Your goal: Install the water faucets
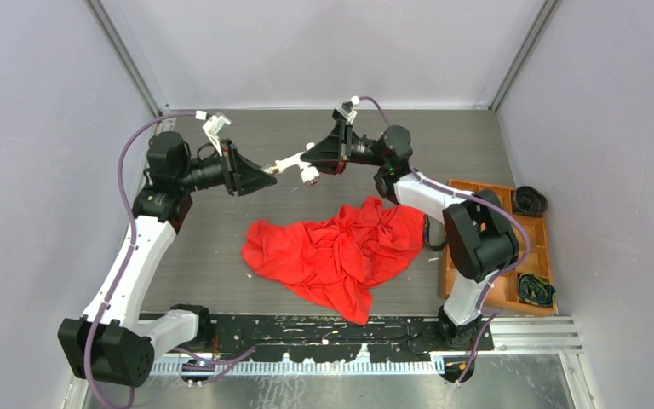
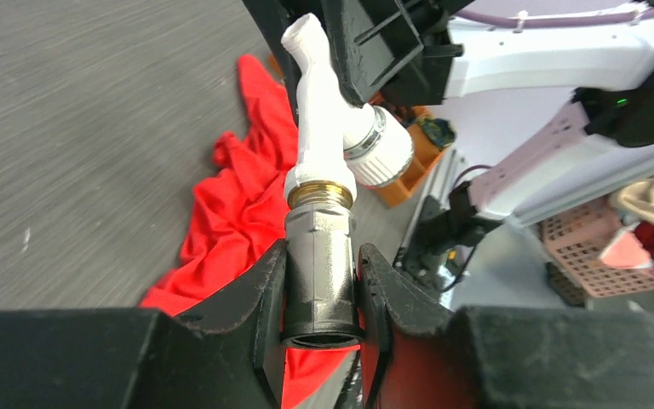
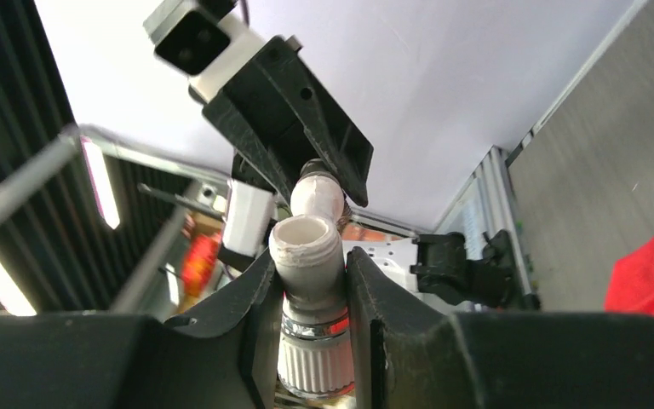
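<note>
The white plastic faucet [image 1: 292, 163] hangs in the air between my two grippers, above the table's far middle. In the left wrist view its white body [image 2: 317, 128] ends in a brassy thread [image 2: 319, 194] seated in a grey metal fitting [image 2: 318, 264], and its round ribbed knob [image 2: 381, 152] sticks out to the right. My left gripper [image 2: 319, 256] [image 1: 266, 175] is shut on the grey fitting. My right gripper [image 3: 308, 268] [image 1: 313, 156] is shut on the faucet's white body; the open spout end [image 3: 306, 243] and the knob [image 3: 311, 366] show between its jaws.
A crumpled red cloth [image 1: 341, 251] lies on the table below the grippers. An orange tray [image 1: 468, 192] with black coiled parts [image 1: 535, 290] stands at the right, beside the right arm's base. Grey walls close in the back and the sides.
</note>
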{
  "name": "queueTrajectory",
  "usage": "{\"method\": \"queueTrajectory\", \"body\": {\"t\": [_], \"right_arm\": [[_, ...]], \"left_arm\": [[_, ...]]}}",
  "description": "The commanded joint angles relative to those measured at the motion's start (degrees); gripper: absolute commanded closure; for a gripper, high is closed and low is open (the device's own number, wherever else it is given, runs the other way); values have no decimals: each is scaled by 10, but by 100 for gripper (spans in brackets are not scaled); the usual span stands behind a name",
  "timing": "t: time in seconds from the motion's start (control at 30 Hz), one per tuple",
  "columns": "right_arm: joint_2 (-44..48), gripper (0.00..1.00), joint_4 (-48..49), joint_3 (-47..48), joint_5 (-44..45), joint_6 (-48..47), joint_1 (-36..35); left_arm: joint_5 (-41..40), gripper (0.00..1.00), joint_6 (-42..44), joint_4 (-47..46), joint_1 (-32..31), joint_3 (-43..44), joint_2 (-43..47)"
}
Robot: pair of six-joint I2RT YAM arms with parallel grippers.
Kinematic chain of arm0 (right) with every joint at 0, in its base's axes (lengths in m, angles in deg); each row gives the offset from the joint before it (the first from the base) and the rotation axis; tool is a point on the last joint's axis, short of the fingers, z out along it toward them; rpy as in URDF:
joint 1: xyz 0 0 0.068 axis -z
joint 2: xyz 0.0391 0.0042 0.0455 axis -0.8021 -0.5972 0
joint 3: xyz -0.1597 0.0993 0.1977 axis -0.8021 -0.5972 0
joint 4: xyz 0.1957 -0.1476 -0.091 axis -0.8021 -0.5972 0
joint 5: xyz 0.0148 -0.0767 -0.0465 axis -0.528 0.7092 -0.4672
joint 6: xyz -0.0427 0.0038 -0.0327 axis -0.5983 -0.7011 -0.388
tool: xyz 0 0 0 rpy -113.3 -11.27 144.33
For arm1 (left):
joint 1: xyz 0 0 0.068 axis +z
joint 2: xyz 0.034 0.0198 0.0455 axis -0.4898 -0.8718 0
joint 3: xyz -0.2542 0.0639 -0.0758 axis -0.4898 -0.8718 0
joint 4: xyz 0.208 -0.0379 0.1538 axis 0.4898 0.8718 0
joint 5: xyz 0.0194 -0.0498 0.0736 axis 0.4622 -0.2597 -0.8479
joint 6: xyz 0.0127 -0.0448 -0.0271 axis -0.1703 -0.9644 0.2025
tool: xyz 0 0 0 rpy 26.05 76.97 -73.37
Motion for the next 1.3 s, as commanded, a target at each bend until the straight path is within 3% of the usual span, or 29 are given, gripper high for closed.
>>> {"method": "queueTrajectory", "body": {"t": [0.0,0.1,0.2,0.3,0.4,0.47,0.63,0.73,0.8,0.87,0.93,1.03,1.27], "right_arm": [[36,98,30,-30,74,104,1],[49,69,-20,-20,80,64,1],[61,27,-55,-8,80,14,2],[67,2,-65,0,67,-25,4],[86,0,-105,-1,45,-82,16],[113,0,-188,5,34,-157,29],[206,0,-529,52,64,-486,99],[287,0,-624,40,163,-695,139],[357,0,-587,-18,247,-785,140],[434,0,-500,-103,328,-857,140],[512,0,-370,-215,347,-948,140],[564,0,-174,-322,230,-1103,140],[523,0,-164,-277,106,-1203,129]], "left_arm": [[-68,100,120,-3,4,-11,25],[-67,100,114,-8,4,-18,28],[-49,100,71,-26,5,-12,21],[10,100,-13,-54,18,17,-10],[77,100,-109,-84,29,52,-48],[104,100,-150,-94,32,69,-61],[131,100,-246,-107,32,99,-70],[148,100,-281,-58,30,127,-84],[150,100,-279,-44,28,132,-82],[161,100,-287,-43,24,138,-83],[179,100,-298,-49,13,144,-87],[190,100,-305,-54,-9,150,-88],[217,100,-343,-55,-54,164,-94]]}}
